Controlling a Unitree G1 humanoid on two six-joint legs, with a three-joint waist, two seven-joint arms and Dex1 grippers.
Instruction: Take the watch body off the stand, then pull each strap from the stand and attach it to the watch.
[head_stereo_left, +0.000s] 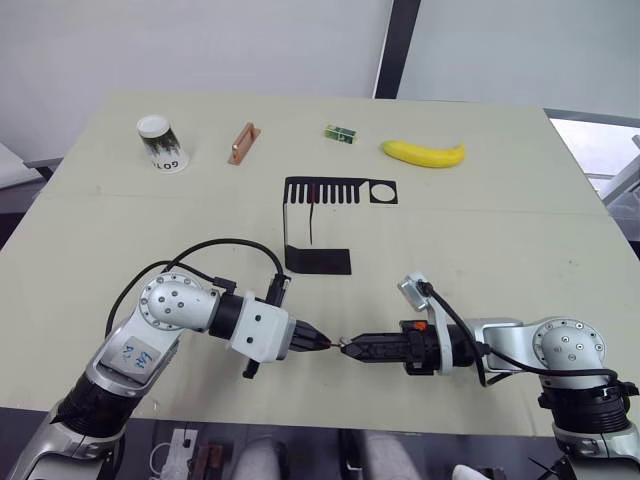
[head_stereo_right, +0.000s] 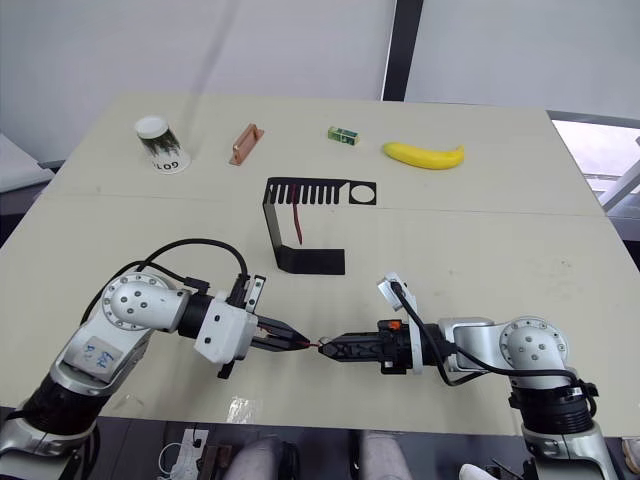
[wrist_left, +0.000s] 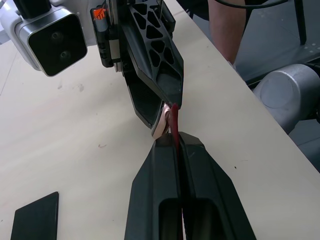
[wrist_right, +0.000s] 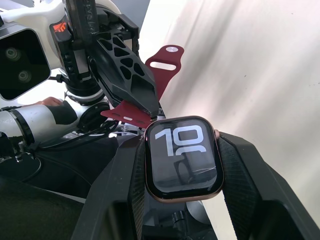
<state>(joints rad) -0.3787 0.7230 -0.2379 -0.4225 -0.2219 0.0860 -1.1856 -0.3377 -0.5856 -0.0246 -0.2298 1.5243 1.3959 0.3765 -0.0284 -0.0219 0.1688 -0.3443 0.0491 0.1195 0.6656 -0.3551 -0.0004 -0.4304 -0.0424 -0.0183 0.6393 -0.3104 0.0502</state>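
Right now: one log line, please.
step: attaching first strap | left gripper: strap | right gripper: watch body | stand: one strap left

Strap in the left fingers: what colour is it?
Dark red; the strap shows best in the right wrist view.

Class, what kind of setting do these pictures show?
Probably a robotics test bench: one plain table holding unrelated props, a banana, a paper cup, and a black watch stand.

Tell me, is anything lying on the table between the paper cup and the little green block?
Yes, in the left eye view a small copper-brown block lies between the paper cup and the green block.
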